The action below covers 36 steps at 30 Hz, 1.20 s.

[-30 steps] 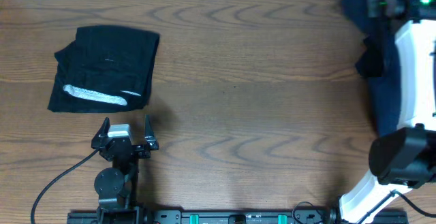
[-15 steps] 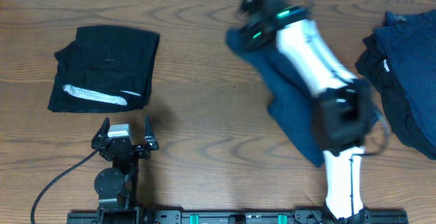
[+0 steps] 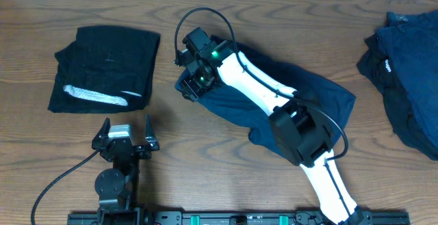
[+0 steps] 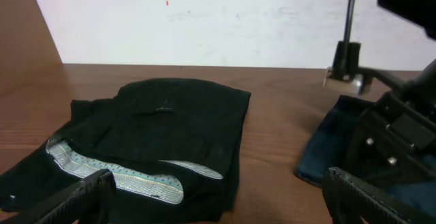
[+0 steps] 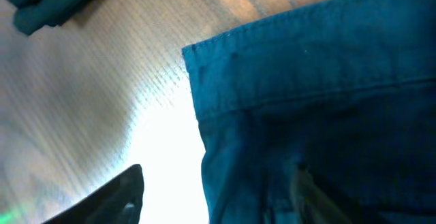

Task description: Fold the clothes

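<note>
A navy garment lies spread slantwise across the table's middle. My right gripper is low over its left end. In the right wrist view its jaws stand apart and open, with the garment's hemmed edge lying loose between them. A folded black garment with a whitish-grey band rests at the left. My left gripper sits just in front of it, open and holding nothing. In the left wrist view the black garment is straight ahead.
A heap of navy and black clothes is at the right edge. The right arm stretches from the front right over the navy garment. A black cable trails from the left gripper.
The right arm swung from the far right to the centre-left, dragging the navy garment out of the heap and laying it across the table. Its jaws went from shut to open. The left arm stayed still.
</note>
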Available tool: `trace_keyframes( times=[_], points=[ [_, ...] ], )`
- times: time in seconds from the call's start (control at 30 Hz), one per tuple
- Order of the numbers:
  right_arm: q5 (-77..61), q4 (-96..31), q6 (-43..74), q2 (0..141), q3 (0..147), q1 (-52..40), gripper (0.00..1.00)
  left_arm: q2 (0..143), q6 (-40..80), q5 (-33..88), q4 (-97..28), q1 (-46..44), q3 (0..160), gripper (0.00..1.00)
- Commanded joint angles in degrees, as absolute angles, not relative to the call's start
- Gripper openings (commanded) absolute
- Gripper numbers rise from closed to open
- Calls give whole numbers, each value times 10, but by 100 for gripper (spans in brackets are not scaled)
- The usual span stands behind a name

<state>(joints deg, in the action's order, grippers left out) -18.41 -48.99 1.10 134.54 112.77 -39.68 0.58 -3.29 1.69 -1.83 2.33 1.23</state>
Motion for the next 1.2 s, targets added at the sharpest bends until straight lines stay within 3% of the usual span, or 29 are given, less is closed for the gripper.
trace_keyframes(
  times=[0.0, 0.13, 0.23, 0.3, 0.33, 0.4, 0.53, 0.7, 1.17],
  points=[
    [-196, -494, 1, 1267, 1138, -364, 72, 2, -41, 8, -39, 25, 2, 98],
    [-182, -544, 1, 1181, 1138, -328, 79, 2, -41, 8, -39, 25, 2, 98],
    [-97, -625, 5, 1121, 1138, -289, 67, 2, -41, 8, -39, 25, 2, 98],
    [-57, -668, 22, 1095, 1138, -261, 49, 2, -41, 8, -39, 25, 2, 98],
    [-44, -692, 33, 1084, 1138, -244, 29, 2, -41, 8, -39, 25, 2, 98],
    [-41, -745, 50, 1072, 1137, -205, 2, 2, -41, 8, -39, 25, 2, 98],
    [-40, -810, 65, 1074, 1124, -137, 1, 2, -41, 8, -39, 25, 2, 98],
    [-38, -804, 106, 1075, 1032, -71, 1, 2, -41, 8, -39, 25, 2, 98],
    [-33, -507, 167, 1077, 699, 47, 1, 2, -41, 8, -39, 25, 2, 98]
  ],
)
